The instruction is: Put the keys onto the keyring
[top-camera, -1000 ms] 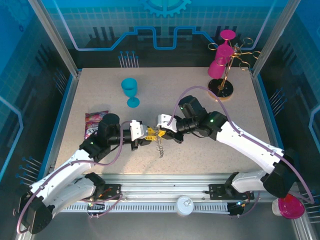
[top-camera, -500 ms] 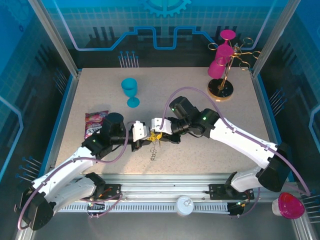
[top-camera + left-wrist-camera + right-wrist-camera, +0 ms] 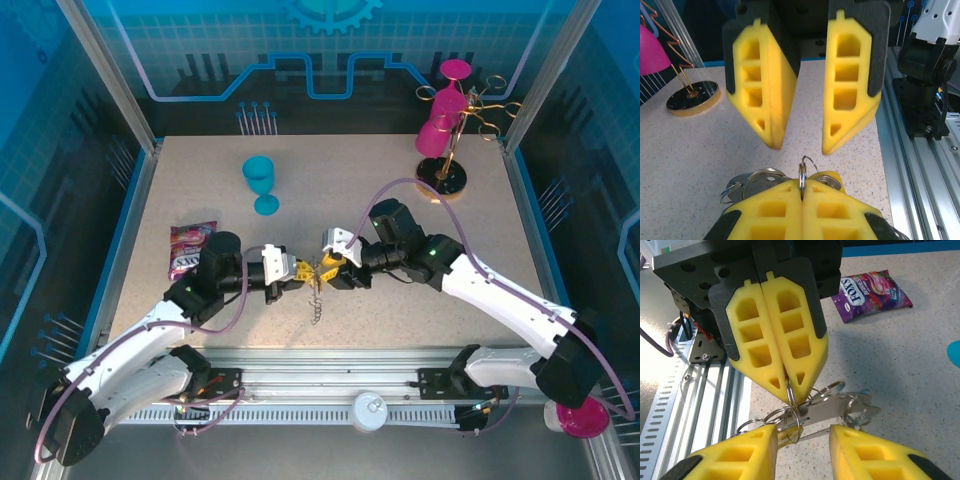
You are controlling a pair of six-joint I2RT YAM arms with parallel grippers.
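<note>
Keys (image 3: pixel 832 408) central above table (image 3: pixel 420 225), edges well apart

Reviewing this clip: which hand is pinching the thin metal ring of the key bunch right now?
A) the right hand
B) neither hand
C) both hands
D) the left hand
D: the left hand has its yellow fingers pressed together on the metal ring, while the fingers of the right hand facing it stand apart.
</note>
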